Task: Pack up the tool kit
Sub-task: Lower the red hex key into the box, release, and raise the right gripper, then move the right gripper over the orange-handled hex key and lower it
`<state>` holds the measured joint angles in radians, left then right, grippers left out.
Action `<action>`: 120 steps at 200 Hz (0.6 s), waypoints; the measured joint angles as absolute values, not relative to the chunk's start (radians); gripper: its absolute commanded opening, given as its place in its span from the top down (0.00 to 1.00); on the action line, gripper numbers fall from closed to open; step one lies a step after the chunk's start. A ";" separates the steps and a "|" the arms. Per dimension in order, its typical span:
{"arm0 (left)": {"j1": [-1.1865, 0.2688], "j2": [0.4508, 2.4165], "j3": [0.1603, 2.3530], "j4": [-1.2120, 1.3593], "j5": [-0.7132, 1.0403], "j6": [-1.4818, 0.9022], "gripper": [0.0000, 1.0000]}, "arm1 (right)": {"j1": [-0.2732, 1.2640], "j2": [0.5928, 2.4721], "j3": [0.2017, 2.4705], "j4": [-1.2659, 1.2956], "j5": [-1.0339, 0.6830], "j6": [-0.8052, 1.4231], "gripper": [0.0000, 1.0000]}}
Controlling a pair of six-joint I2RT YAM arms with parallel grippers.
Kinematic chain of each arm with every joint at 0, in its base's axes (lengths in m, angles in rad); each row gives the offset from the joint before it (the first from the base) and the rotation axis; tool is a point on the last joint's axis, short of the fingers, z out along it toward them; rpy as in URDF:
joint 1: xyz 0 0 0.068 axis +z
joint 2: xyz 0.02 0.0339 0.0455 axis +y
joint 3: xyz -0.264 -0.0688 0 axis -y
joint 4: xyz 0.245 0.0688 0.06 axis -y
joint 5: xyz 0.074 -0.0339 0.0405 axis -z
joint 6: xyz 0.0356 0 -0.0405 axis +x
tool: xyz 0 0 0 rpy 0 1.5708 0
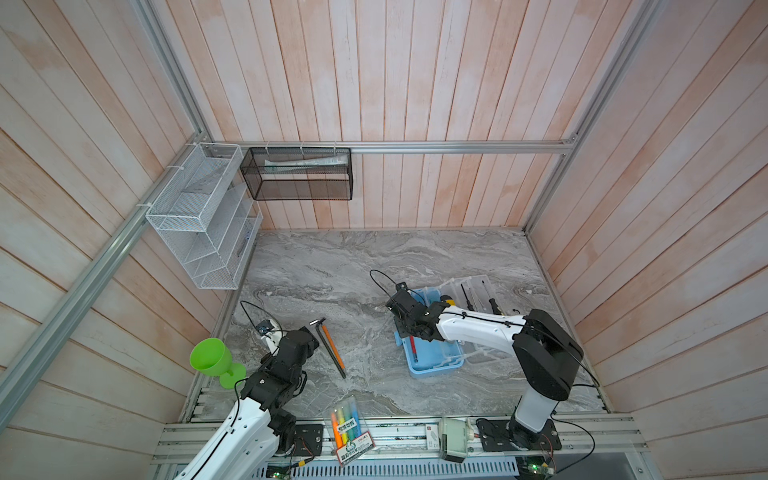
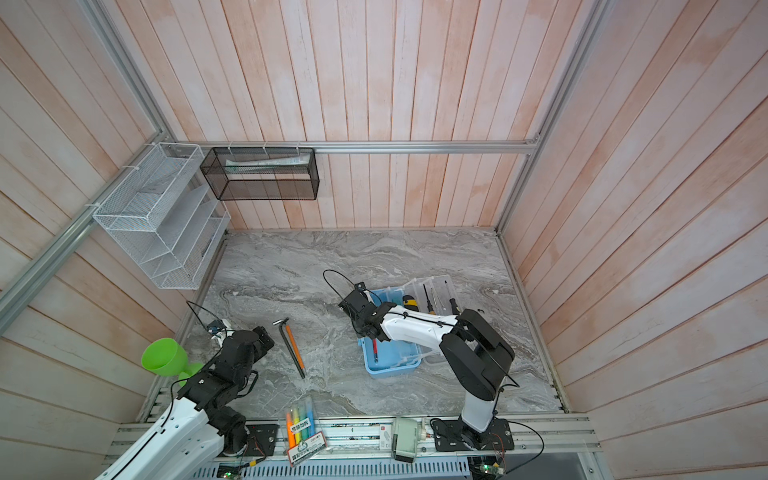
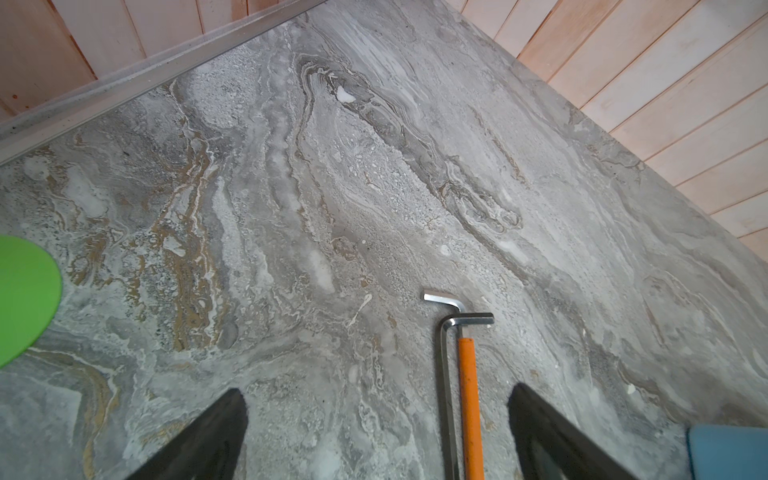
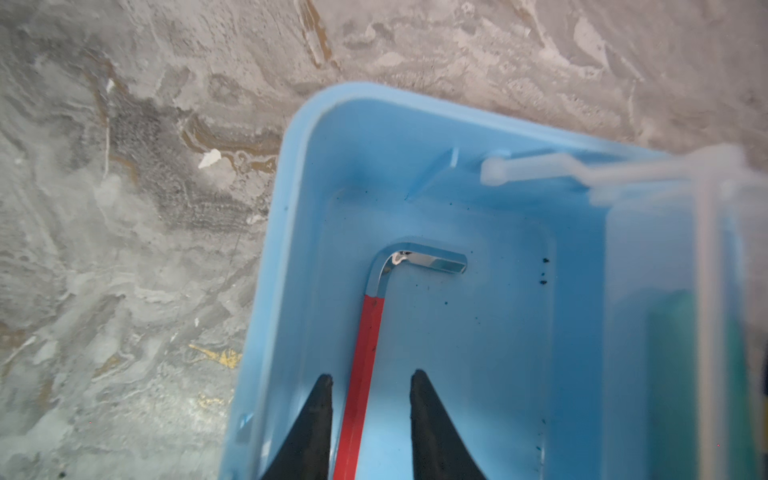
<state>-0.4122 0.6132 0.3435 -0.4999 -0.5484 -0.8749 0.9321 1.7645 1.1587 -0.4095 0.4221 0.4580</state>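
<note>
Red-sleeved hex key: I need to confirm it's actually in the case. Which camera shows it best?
The right wrist view: the red-sleeved hex key lies large on the blue case floor, between the right gripper and its parted fingers. Both top views show only a thin red sliver. The left wrist view misses it.

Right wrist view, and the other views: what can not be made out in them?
- Right wrist view: the long end of the red hex key is cut off by the bottom edge. The green thing is blurred behind clear plastic, so its kind is unclear.
- Both top views: the right arm hides the middle of the case.
- Left wrist view: the bottom edge cuts off the orange hex key and the plain hex key.
</note>
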 measured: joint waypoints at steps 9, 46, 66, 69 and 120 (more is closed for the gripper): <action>-0.412 0.613 0.344 -0.500 -0.549 -0.875 0.00 | 0.947 1.753 1.192 -0.439 0.441 0.449 0.66; -0.412 0.613 0.344 -0.500 -0.549 -0.875 0.00 | 1.013 1.652 1.278 -0.452 0.382 0.388 0.64; -0.412 0.610 0.344 -0.501 -0.550 -0.876 0.00 | 1.052 1.626 1.269 -0.379 0.300 0.356 0.62; -0.412 0.609 0.344 -0.501 -0.550 -0.876 0.00 | 1.058 1.626 1.266 -0.366 0.289 0.351 0.62; -0.412 0.593 0.342 -0.501 -0.549 -0.876 0.00 | 1.166 1.856 1.326 -0.232 0.110 0.290 0.62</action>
